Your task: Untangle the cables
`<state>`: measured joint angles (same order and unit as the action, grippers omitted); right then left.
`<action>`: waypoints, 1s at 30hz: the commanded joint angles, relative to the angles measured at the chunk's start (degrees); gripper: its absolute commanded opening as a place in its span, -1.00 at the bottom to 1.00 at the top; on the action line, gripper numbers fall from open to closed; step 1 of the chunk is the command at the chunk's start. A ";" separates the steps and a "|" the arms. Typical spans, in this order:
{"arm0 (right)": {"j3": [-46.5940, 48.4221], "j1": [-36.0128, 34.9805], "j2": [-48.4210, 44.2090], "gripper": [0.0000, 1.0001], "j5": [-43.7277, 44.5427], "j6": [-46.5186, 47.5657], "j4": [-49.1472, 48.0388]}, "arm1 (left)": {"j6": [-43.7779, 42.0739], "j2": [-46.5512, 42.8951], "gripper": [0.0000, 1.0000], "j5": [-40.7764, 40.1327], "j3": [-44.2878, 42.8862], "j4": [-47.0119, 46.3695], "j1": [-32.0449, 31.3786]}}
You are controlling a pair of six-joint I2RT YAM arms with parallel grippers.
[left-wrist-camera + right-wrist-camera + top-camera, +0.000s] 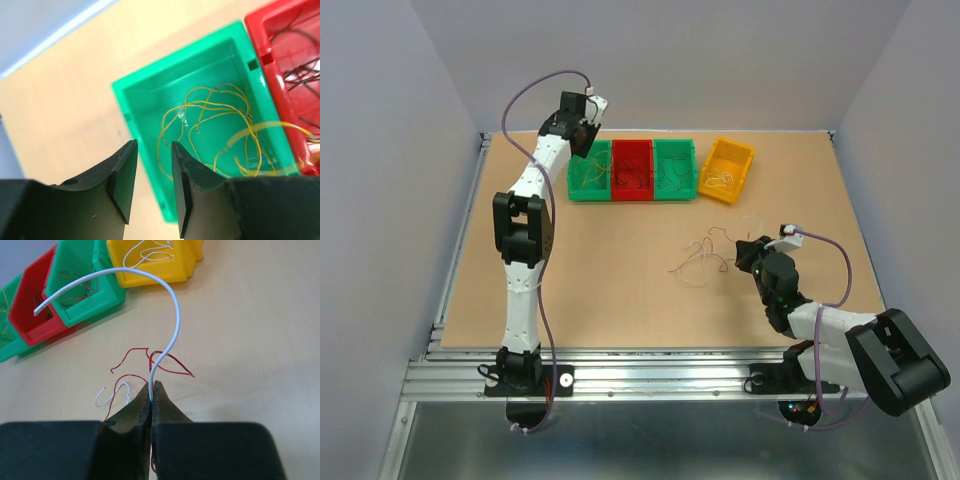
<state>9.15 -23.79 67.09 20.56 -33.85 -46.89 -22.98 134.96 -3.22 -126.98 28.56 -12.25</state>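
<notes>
My left gripper hung over the far left corner of the leftmost green plastic bin by the far edge of the table - jaws apart, nothing between them. Thin yellow wires lay coiled inside that bin. My right gripper was clamped on a thin white wire that arched up from the tips. The loose tangle of hair-thin red-brown and white wires lay right of the table's centre - apart from the yellow plastic bin.
</notes>
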 commanded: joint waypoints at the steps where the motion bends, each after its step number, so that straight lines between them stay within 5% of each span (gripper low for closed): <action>1: -1.15 0.15 -0.91 -0.99 0.36 0.71 -2.24 | 1.80 -8.56 -0.11 1.03 0.68 -1.57 0.30; 6: -1.32 0.15 -1.08 -0.99 0.45 0.71 -2.32 | 2.85 -12.08 -0.12 2.25 4.45 -3.94 0.30; 12: -1.32 0.15 -1.35 -0.99 0.45 0.89 -2.24 | 2.94 -17.79 0.09 9.46 13.50 -4.73 0.21; 17: -1.33 0.15 -1.44 -0.99 0.45 0.89 -2.32 | 1.63 -18.16 -0.06 9.64 18.78 -5.71 0.03; 30: -1.33 0.15 -1.35 -0.99 0.10 0.89 -2.24 | 3.38 1.26 -0.46 12.45 4.03 -2.28 -0.05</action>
<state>8.51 -23.79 66.35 20.53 -33.82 -46.87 -20.51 132.88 7.60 -117.54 25.21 -12.16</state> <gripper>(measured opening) 0.023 0.276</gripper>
